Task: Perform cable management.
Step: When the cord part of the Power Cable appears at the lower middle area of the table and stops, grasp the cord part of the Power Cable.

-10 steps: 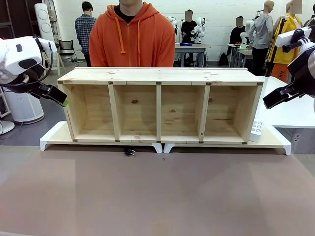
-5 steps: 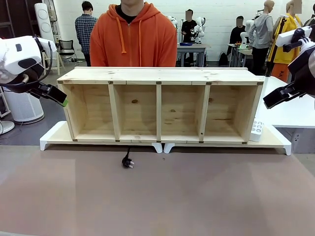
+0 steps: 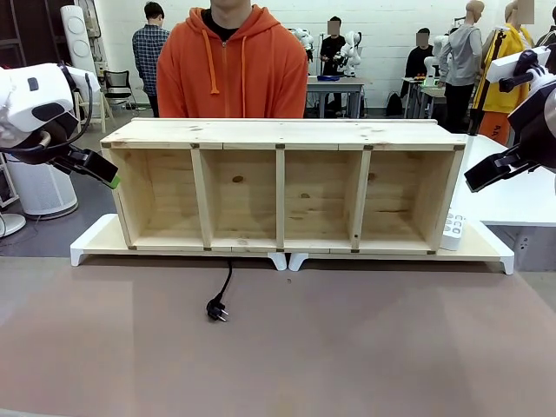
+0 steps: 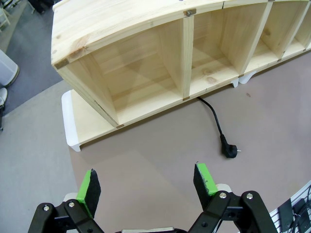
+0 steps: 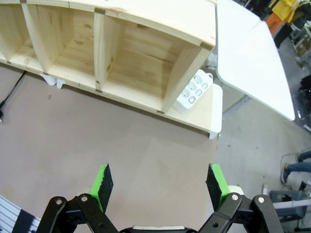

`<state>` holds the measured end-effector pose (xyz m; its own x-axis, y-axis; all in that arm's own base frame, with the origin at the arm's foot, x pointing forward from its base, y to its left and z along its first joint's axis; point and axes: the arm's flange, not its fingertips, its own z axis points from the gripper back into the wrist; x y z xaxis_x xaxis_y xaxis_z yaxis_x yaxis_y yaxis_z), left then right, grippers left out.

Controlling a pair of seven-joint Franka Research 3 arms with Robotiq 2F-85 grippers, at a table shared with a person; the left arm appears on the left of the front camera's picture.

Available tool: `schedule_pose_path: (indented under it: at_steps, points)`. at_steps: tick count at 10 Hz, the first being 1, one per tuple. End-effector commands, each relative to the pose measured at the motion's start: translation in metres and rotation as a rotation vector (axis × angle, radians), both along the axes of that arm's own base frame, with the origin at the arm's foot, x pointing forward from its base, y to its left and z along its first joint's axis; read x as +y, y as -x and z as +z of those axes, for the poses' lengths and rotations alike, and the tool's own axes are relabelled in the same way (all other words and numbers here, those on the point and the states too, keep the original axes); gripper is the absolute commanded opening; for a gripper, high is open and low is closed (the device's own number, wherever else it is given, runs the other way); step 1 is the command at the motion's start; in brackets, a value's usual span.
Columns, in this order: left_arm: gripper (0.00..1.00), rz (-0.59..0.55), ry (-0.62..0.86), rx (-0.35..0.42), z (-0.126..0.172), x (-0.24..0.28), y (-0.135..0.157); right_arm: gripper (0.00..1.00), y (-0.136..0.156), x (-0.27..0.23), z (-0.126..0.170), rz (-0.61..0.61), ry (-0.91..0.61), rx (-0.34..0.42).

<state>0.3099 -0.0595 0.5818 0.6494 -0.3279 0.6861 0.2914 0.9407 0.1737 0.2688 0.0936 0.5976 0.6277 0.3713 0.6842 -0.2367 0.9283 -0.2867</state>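
Left gripper: held wide open above the table, with nothing gripped between the green pads.
Right gripper: also spread wide, nothing held, raised off to the side of the shelf.
Cable: seen ahead of the left gripper and toward its right-hand finger in the wrist view; it comes out from under the shelf's front edge and curves across the table. It is well apart from both fingers.
Plug: found at the cable's free end, lying flat on the table; of the whole cable it is the part nearest the left gripper.
Cable from the right gripper: a short stretch is seen at the far left edge of that wrist view, well away from the fingers.
Shelf: laid on its side on a white base, ahead of both grippers.
Power strip: placed ahead of the right gripper, just beside the shelf's end wall.
Person: positioned beyond the shelf, on the far side from both grippers.
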Motion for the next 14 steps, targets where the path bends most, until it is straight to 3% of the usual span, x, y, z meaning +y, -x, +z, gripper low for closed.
schedule_pose_path:
  at_steps: [1,12,14]
  points:
    - [1.0,0.008,0.004,-0.011,0.001,0.002,-0.001,1.0,0.0,0.0,0.0,0.002,0.004,-0.001]
    - [1.0,0.008,0.004,-0.011,0.001,0.002,-0.001,1.0,0.0,0.0,0.0,0.0,0.0,0.0]
    - [1.0,0.008,0.004,-0.011,0.001,0.002,-0.001,1.0,-0.028,0.041,0.009,0.125,0.029,0.029]
